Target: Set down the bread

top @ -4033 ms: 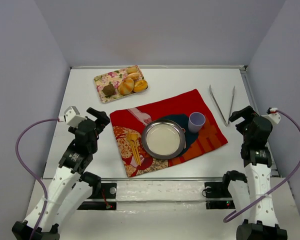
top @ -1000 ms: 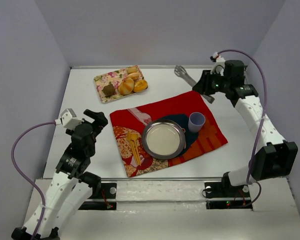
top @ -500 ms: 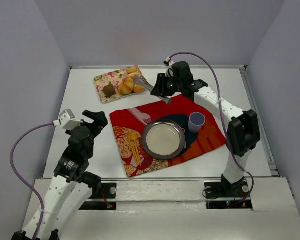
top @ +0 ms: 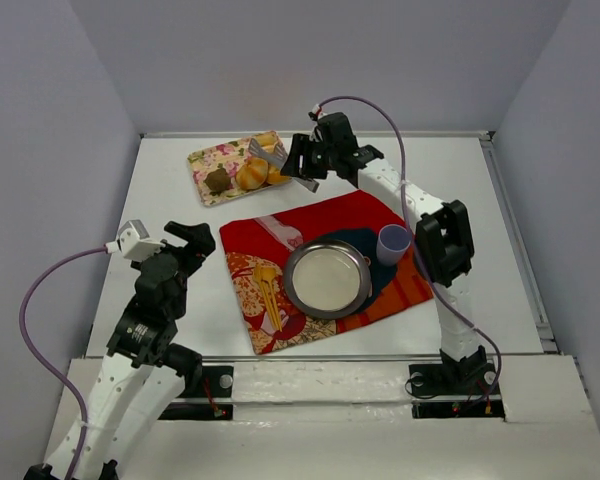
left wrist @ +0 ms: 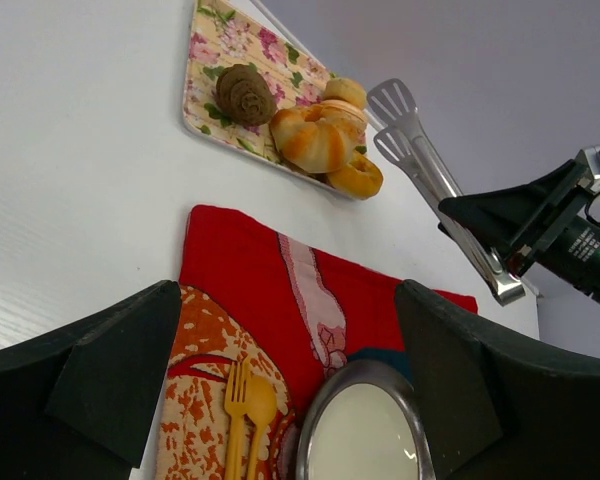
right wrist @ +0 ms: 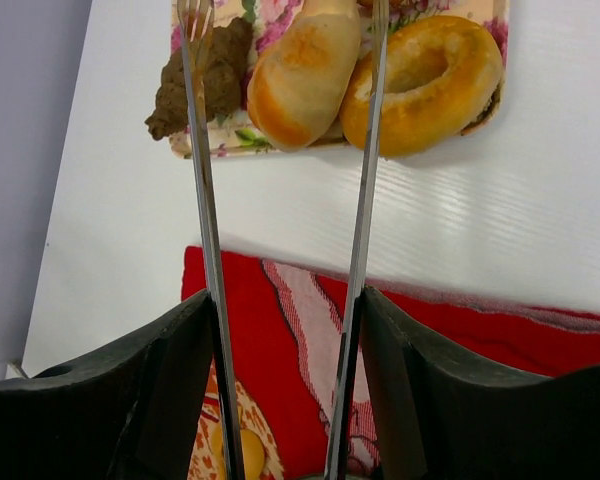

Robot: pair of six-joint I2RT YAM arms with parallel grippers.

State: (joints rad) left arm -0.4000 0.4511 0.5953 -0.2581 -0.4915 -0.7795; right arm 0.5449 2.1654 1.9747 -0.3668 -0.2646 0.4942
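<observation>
Several breads lie on a floral tray (top: pixel 208 157) at the back left: a long golden roll (right wrist: pixel 302 75), a ring-shaped bread (right wrist: pixel 423 70) and a dark brown piece (right wrist: pixel 205 80). My right gripper (top: pixel 298 165) is shut on metal tongs (right wrist: pixel 365 200), one arm against each finger. The tongs' arms stand spread, with their tips on either side of the long roll; I cannot tell whether they touch it. A round metal plate (top: pixel 327 277) sits empty on the red cloth (top: pixel 280 235). My left gripper (left wrist: pixel 290 340) is open and empty, near the cloth's left edge.
A lilac cup (top: pixel 393 243) stands right of the plate. A yellow fork and spoon (top: pixel 267 295) lie on the cloth to its left. The right arm reaches across the back of the cloth. Walls close in the table on three sides.
The right arm has swung left from the back right corner, carrying the tongs over the bread tray. The tongs' arms have moved closer together. The left arm has barely moved.
</observation>
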